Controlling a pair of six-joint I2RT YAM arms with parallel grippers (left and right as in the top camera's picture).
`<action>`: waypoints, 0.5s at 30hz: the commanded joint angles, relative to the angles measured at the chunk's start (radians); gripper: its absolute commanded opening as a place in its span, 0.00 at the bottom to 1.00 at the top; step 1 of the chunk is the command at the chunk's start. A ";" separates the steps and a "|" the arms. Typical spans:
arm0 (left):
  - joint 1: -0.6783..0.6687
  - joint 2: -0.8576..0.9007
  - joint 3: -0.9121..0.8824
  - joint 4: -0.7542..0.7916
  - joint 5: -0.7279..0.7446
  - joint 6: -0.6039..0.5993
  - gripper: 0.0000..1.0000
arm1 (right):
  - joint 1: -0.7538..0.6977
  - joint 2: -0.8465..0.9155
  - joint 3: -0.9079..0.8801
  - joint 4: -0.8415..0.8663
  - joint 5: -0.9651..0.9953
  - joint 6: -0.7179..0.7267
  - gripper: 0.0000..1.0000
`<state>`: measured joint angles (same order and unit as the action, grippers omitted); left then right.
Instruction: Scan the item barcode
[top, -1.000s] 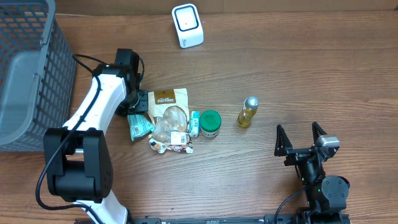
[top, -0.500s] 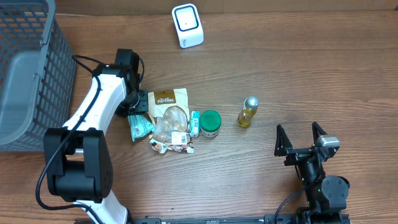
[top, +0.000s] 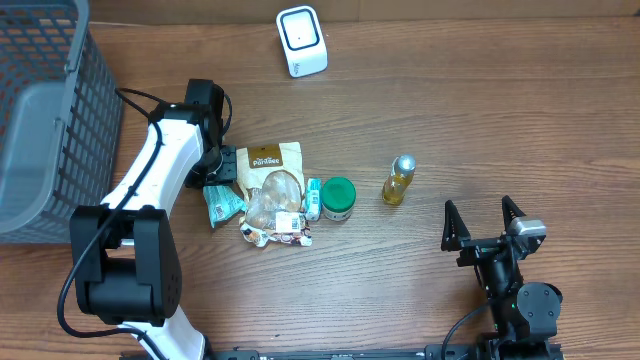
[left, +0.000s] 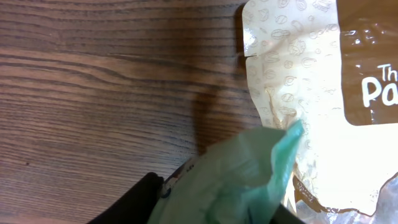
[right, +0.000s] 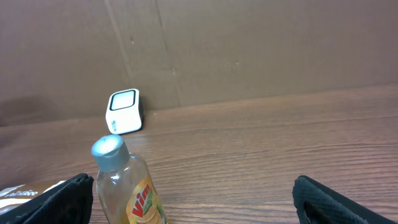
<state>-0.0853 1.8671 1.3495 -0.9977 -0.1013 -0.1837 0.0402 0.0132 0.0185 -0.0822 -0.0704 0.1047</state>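
Note:
My left gripper is down at the left edge of a cluster of items, shut on a crumpled green packet that fills the gap between its black fingers. The green packet lies beside a brown-and-cream pouch, whose corner shows in the left wrist view. The white barcode scanner stands at the far edge of the table, also seen as a small white box. My right gripper rests open near the front right, nothing between its fingers.
A small bottle of yellow liquid stands upright just ahead and left of the right gripper. A green-lidded jar, a small teal packet and a clear snack bag lie mid-table. A grey wire basket sits far left.
The green packet has shifted very slightly at the left gripper. Neither arm has visibly moved.

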 joint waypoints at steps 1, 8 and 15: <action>-0.006 0.010 -0.001 0.007 -0.014 -0.010 0.52 | 0.005 -0.003 -0.010 0.004 0.009 0.003 1.00; -0.006 0.009 0.011 0.007 -0.010 -0.011 0.92 | 0.005 -0.003 -0.010 0.004 0.008 0.003 1.00; 0.024 0.008 0.163 -0.161 0.021 -0.052 0.94 | 0.005 -0.003 -0.010 0.004 0.008 0.003 1.00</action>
<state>-0.0807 1.8675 1.4220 -1.1225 -0.1062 -0.2077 0.0402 0.0132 0.0185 -0.0826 -0.0708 0.1047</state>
